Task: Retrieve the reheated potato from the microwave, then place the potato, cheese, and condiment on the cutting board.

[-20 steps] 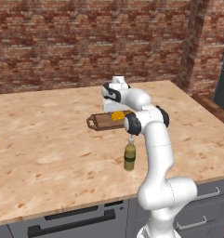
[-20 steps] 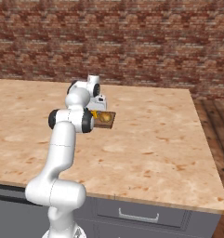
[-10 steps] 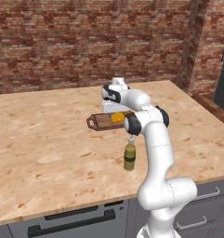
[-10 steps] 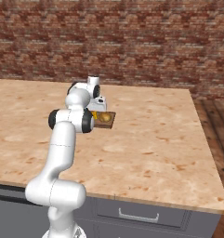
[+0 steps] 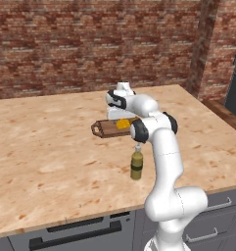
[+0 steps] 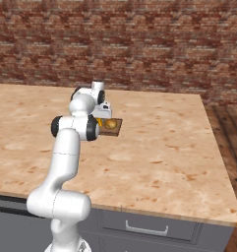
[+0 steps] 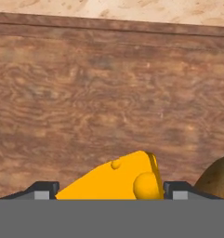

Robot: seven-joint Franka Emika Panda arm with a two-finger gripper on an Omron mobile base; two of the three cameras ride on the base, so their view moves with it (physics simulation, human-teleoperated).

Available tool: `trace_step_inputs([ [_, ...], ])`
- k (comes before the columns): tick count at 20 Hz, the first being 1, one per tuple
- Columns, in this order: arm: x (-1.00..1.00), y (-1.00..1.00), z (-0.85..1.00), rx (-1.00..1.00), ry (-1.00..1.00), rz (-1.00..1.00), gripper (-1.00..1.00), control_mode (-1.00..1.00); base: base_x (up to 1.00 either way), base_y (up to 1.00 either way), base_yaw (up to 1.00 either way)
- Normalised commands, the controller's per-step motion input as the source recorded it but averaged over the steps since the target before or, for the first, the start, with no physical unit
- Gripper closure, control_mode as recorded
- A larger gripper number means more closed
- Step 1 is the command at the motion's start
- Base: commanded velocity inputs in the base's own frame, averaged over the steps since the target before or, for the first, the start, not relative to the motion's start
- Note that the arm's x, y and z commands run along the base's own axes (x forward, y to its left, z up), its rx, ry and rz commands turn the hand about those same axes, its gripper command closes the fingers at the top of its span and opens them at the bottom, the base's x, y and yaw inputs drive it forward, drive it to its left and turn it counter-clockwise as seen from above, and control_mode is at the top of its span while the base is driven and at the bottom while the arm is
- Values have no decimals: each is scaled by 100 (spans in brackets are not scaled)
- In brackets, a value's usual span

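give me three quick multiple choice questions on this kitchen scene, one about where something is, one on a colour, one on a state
1. Where does the condiment stand?
A. on the cutting board
B. on the counter, off the board
C. inside a drawer

2. What colour is the cheese?
A. yellow-orange
B. white
C. green

3. How do the jaws of the gripper stand?
A. shut on the bottle
B. shut on nothing
C. apart, either side of the cheese

Answers:
1. B, the left base view shows the bottle upright on the counter, nearer the front edge than the cutting board.
2. A, the wedge is bright yellow-orange against the brown board in the hand view.
3. C, both finger tips flank the cheese, which lies on the board beside the potato.
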Motion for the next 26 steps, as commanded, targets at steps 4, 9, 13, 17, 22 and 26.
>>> trace_step_inputs([
  [4,-1,0,-1,0,0,0,-100,-100,0,0,0],
  [9,-7,0,1,0,0,0,-100,-100,0,0,0],
  [13,-9,0,4,0,0,0,-100,-100,0,0,0],
  [17,-1,0,22,0,0,0,-100,-100,0,0,0],
  [22,2,0,40,0,0,0,-100,-100,0,0,0],
  [26,-11,0,44,0,0,0,-100,-100,0,0,0],
])
